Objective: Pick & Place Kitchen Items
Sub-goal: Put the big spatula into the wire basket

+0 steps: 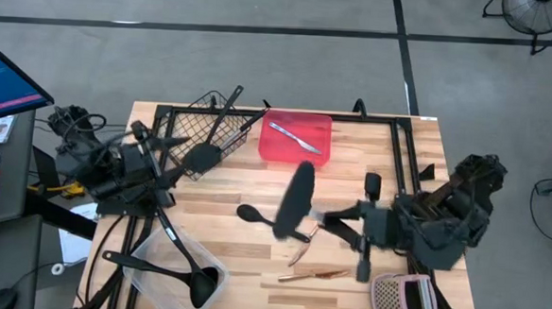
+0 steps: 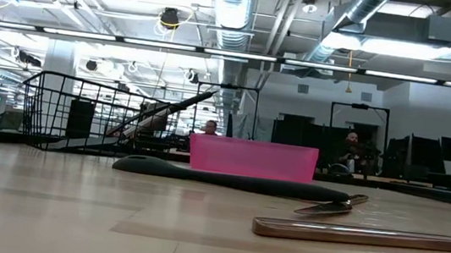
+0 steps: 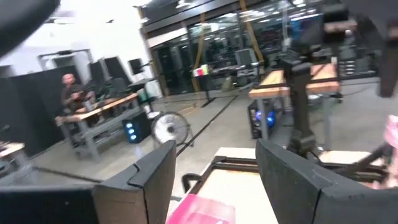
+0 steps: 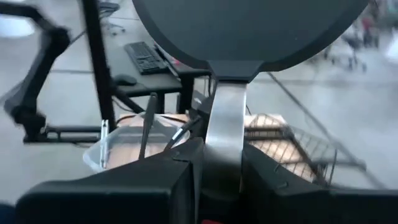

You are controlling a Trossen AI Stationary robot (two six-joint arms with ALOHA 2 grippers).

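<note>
red tray (image 1: pixel 316 155) holds silver utensil (image 1: pixel 294 137).

black wire basket (image 1: pixel 194 122), red tray (image 1: pixel 296 138) (far edge), clear tub (image 1: pixel 156 283) on wooden table (image 1: pixel 242 257).

you have a table (image 1: pixel 252 257) of pale, smooth wooden planks with visible grain; a wire basket (image 1: pixel 194 124) of thin black metal mesh; a red tray (image 1: pixel 296 137) of glossy translucent plastic, a slim shiny metal piece (image 1: pixel 294 137) lying in it; a clear plastic tub (image 1: pixel 146 278); a spatula (image 4: pixel 242 37) with a matt black blade and brushed silver metal handle; a copper-toned stick (image 2: pixel 366 236) with a satin sheen.
</note>
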